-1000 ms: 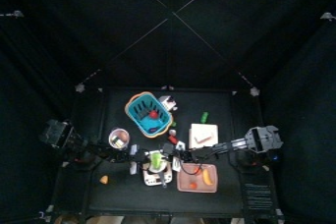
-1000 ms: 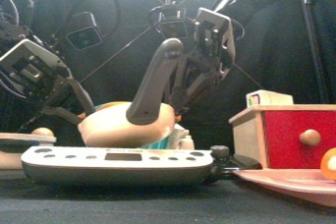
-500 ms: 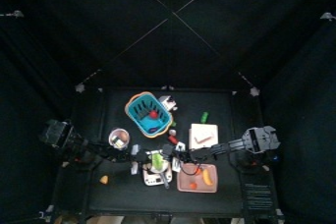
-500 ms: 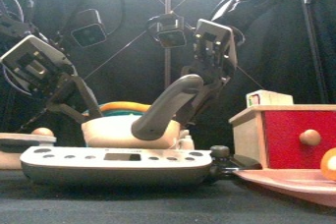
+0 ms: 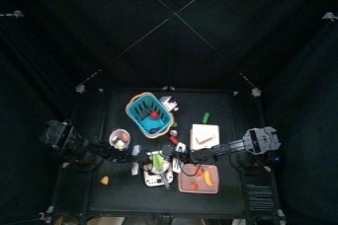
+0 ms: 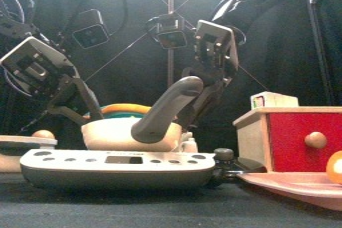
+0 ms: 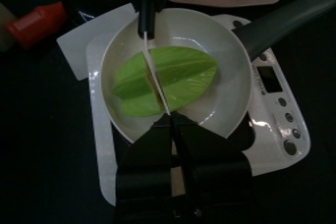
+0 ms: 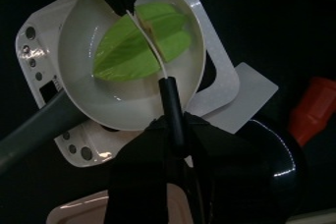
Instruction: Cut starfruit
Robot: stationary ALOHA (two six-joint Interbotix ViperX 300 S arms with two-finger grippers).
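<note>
While whole, one starfruit (image 7: 167, 79) under one knife (image 7: 148, 33)

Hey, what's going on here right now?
The robot is cutting a starfruit. The green fruit lies in a white frying pan on a toy stove. A knife lies across its middle, the handle in the right end effector. The left end effector is at the pan's near rim.
</note>
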